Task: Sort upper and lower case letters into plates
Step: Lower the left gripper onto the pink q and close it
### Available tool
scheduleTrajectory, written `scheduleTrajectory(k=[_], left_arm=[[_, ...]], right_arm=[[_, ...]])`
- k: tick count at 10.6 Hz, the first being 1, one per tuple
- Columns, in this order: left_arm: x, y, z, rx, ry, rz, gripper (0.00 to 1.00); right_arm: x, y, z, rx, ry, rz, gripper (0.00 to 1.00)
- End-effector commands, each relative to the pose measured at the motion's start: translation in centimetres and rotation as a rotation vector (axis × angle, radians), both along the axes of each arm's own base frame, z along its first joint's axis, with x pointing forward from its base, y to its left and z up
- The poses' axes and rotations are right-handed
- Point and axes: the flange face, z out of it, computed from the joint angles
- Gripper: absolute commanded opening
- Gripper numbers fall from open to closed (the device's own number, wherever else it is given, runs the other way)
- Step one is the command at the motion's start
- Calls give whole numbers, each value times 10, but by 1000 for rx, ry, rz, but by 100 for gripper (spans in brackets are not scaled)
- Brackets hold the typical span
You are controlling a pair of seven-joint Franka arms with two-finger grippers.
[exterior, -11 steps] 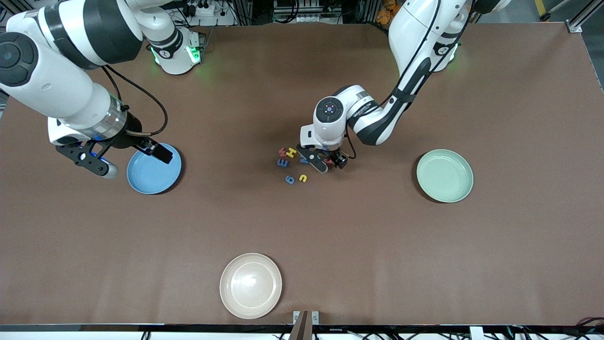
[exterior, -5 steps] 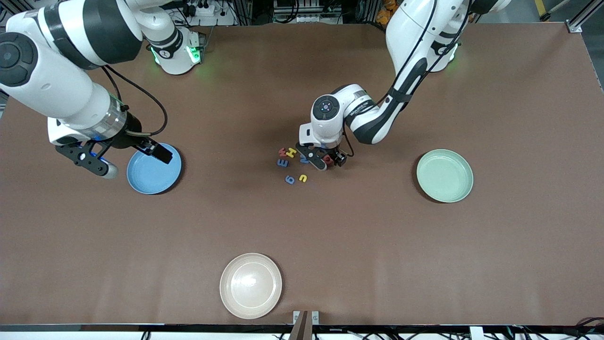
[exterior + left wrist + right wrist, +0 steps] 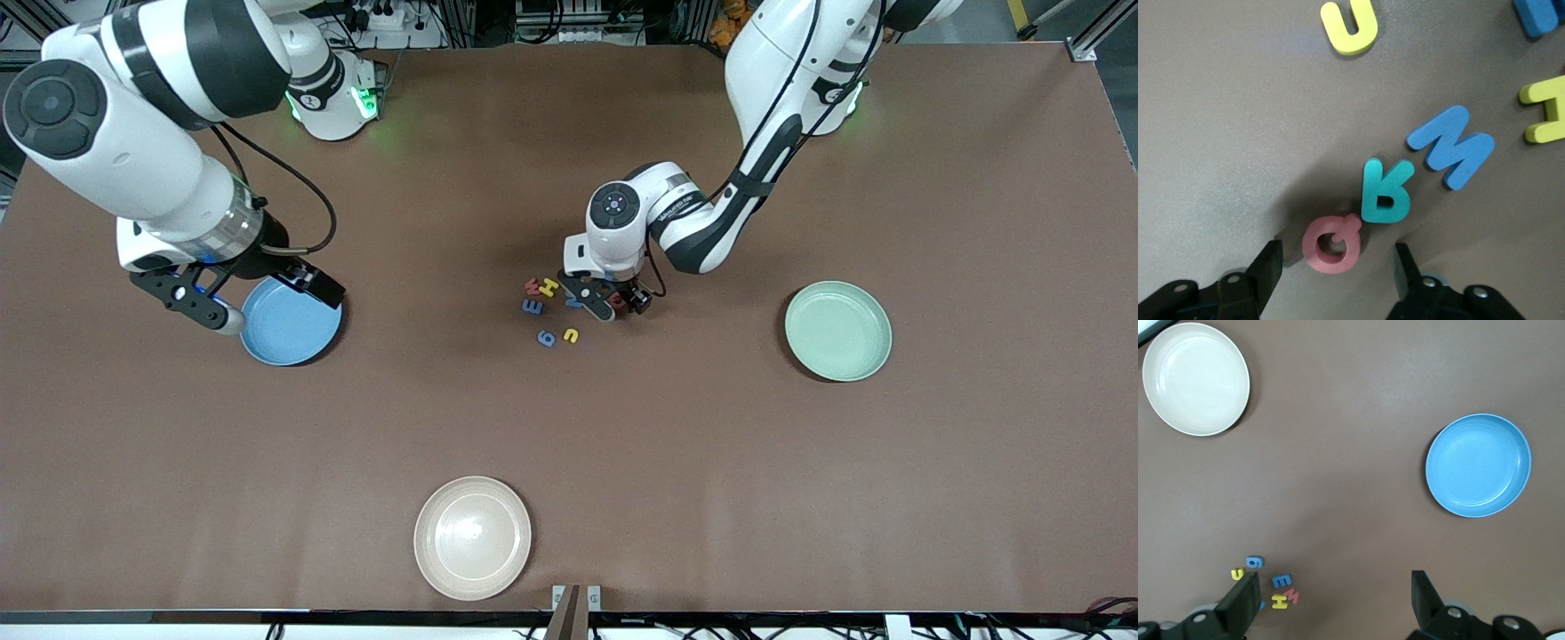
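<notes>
My left gripper (image 3: 1338, 267) is low over the table at the cluster of letters. It is open, and its fingers (image 3: 1268, 267) stand either side of a pink letter (image 3: 1333, 243) with a gap on each side. A teal letter (image 3: 1385, 192) touches the pink one, and a blue M (image 3: 1451, 148) lies beside that. A red W (image 3: 532, 285), yellow H (image 3: 549, 286), blue E (image 3: 532, 307), blue 6 (image 3: 546, 338) and yellow u (image 3: 571, 335) lie close by. My right gripper (image 3: 262, 302) hangs open high above the table, off to the side of the blue plate (image 3: 293, 333). The mint green plate (image 3: 837, 331) lies toward the left arm's end.
A cream-white plate (image 3: 472, 537) sits near the table's front edge, nearer to the front camera than the letters. Both coloured plates hold nothing. The left arm's forearm (image 3: 711, 227) slants down over the table above the cluster.
The left gripper's fingers have drawn closer together around the pink letter. The right arm has shifted a little toward the middle of the table, still off to the side of the blue plate.
</notes>
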Motion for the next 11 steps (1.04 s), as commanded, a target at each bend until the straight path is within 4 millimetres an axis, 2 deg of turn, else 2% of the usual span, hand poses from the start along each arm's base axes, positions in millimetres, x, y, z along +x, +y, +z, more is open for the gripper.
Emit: scheduleTrajectory(k=[1, 3, 5, 6, 8, 10, 11], left_arm=[[0, -3, -5, 4, -36, -3, 73], [0, -2, -6, 4, -35, 0, 47], [4, 2, -4, 4, -37, 8, 5], [10, 7, -2, 5, -40, 17, 0], [18, 11, 10, 3, -52, 29, 0], [44, 34, 45, -4, -81, 82, 0], [54, 44, 70, 7, -94, 106, 0]], right_arm=[[1, 7, 0, 11, -4, -26, 100], [0, 7, 0, 11, -3, -26, 100], [0, 7, 0, 11, -3, -26, 100], [0, 8, 0, 11, -4, -24, 100], [0, 8, 0, 11, -3, -24, 100], [-1, 12, -1, 10, -1, -26, 100], [-1, 20, -7, 9, 8, -62, 100]])
